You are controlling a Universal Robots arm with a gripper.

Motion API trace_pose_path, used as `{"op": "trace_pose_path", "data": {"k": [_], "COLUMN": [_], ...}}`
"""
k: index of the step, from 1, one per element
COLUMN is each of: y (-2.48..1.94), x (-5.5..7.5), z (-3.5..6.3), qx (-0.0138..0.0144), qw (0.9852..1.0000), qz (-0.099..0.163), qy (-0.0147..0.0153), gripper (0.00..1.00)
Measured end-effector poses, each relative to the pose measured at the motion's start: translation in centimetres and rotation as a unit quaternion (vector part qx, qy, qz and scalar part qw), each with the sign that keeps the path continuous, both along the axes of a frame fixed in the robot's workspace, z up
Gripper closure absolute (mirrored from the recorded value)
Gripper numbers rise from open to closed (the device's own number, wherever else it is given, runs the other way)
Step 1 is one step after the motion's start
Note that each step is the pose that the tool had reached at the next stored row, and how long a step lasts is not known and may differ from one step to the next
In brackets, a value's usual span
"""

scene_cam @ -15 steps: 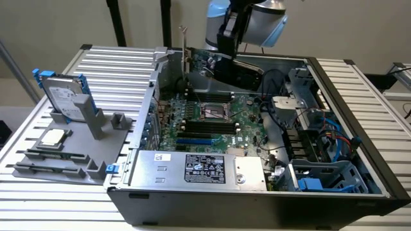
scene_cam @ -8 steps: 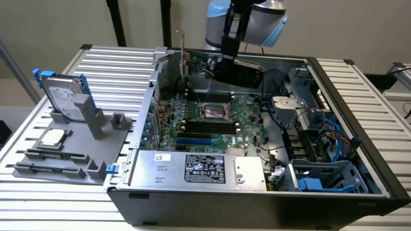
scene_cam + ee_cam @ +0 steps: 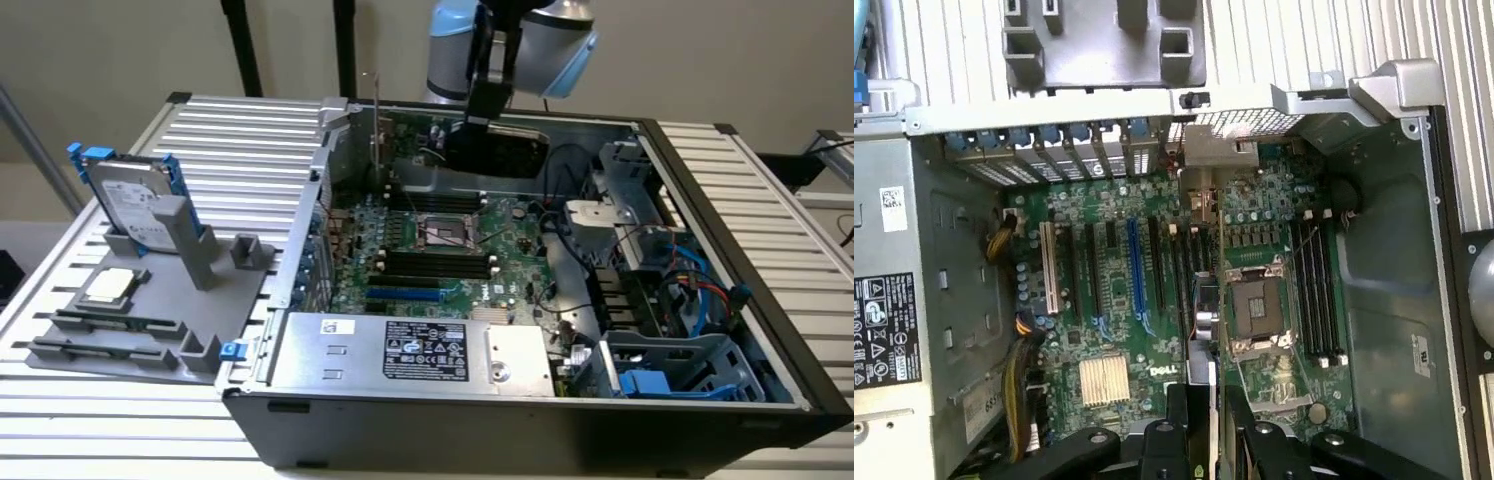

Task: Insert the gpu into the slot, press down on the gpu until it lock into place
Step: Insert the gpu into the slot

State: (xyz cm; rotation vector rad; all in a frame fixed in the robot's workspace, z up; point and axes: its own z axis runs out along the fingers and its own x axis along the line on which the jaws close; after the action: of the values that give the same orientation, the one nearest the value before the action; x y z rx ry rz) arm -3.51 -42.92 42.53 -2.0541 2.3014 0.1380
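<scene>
Gpu [image 3: 1200,365] shows edge-on as a thin strip, pinched between the narrow jaws of the gripper [image 3: 1204,405]. In the exterior view, from its left, come a grey parts tray [image 3: 147,310], then the open computer case [image 3: 534,420] with the blue slot [image 3: 404,294] bare. The gripper hangs high over the case's far end, well apart from the slot.

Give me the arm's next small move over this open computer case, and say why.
Probably a small sideways shift toward the silver labelled power-supply box, not a descent yet. The gripper seems shut on the thin flat black expansion card, seen edge-on in the wrist view, and that edge lines up beside the square silver CPU socket, not over the long narrow bright-blue plastic slot.
</scene>
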Motion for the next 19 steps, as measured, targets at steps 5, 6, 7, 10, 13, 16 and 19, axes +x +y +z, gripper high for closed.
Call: {"op": "trace_pose_path", "data": {"k": [5,6,7,10,13,16,19], "y": [-0.34,-0.52,-0.66,-1.17,-1.76,-2.33,-2.9], "x": [0.0,0.0,0.0,0.0,-0.2,-0.4,-0.6], "z": [-0.14,-0.16,-0.18,-0.23,-0.29,-0.42,-0.77], "qx": [0.0005,0.0006,0.0006,0.0006,0.0006,0.0006,0.0006], "qw": [0.9996,0.9996,0.9996,0.9996,0.9996,0.9996,0.9996], "qz": [0.027,0.027,0.027,0.027,0.027,0.027,0.027], "qy": [-0.0027,-0.0027,-0.0027,-0.0027,-0.0027,-0.0027,-0.0027], "gripper": [0.74,0.74,0.74,0.74,0.74,0.74,0.74]}}
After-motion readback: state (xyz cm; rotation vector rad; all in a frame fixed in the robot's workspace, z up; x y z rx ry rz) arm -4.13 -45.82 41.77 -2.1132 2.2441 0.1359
